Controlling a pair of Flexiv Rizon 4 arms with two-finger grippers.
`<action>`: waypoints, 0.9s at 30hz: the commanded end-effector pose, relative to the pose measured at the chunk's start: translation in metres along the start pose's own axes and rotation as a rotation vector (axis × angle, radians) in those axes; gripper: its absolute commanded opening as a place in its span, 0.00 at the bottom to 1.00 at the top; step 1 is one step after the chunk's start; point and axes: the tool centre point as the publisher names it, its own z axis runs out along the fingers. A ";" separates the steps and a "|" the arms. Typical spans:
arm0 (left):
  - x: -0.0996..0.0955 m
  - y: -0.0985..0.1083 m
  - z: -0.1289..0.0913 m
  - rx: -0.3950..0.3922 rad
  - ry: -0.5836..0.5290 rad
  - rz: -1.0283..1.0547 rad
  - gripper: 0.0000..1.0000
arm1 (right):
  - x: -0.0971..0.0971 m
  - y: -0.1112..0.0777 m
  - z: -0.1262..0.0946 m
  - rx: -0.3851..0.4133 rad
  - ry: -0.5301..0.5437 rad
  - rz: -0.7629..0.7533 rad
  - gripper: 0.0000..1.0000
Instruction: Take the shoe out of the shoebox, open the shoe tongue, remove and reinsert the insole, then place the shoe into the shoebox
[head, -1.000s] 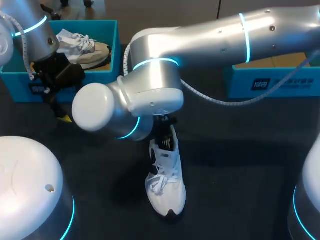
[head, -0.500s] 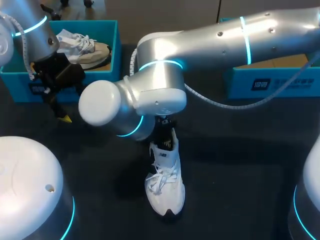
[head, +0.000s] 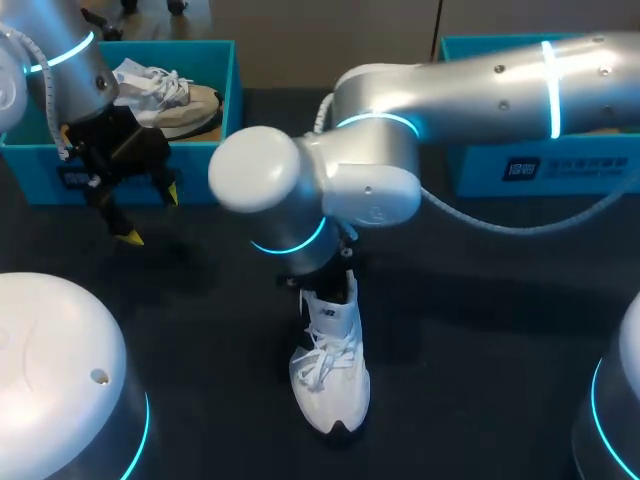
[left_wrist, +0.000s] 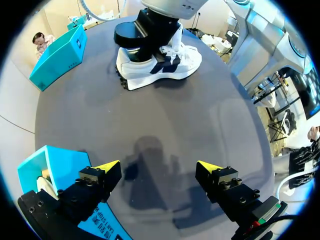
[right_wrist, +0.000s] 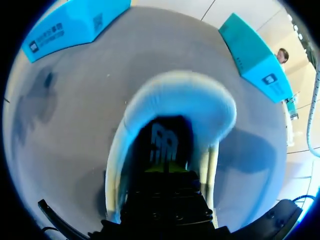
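A white shoe (head: 330, 385) stands on the dark table, toe toward me. My right arm reaches over from the right, and its gripper (head: 335, 283) is down inside the shoe's heel opening. In the right wrist view the white shoe collar (right_wrist: 170, 90) rings the gripper (right_wrist: 165, 170), whose yellow tips are shut together over the dark insole (right_wrist: 164, 142); no grip on the insole shows. My left gripper (head: 150, 215) hangs open and empty beside the blue shoebox (head: 230, 110). Its wrist view shows the gripper (left_wrist: 159, 167) open over bare table, with the shoe (left_wrist: 170, 67) far ahead.
The left shoebox holds a second pale shoe (head: 165, 95). Another blue box (head: 540, 165) stands at the back right. In the left wrist view a corner of the left shoebox (left_wrist: 47, 165) lies beside one finger.
My right arm's big joints have swung to the right and back while its gripper stayed in the shoe. The shoe has barely shifted. The left arm has kept still.
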 end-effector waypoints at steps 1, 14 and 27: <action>0.001 0.000 -0.001 -0.004 0.000 0.000 1.00 | -0.002 -0.021 0.007 0.010 0.062 0.017 0.00; 0.001 0.000 -0.001 -0.004 0.000 0.000 1.00 | -0.020 0.009 -0.038 -0.163 0.109 0.009 0.00; 0.001 0.000 -0.001 -0.004 0.000 0.000 1.00 | 0.000 0.044 -0.003 -0.173 0.208 -0.027 0.00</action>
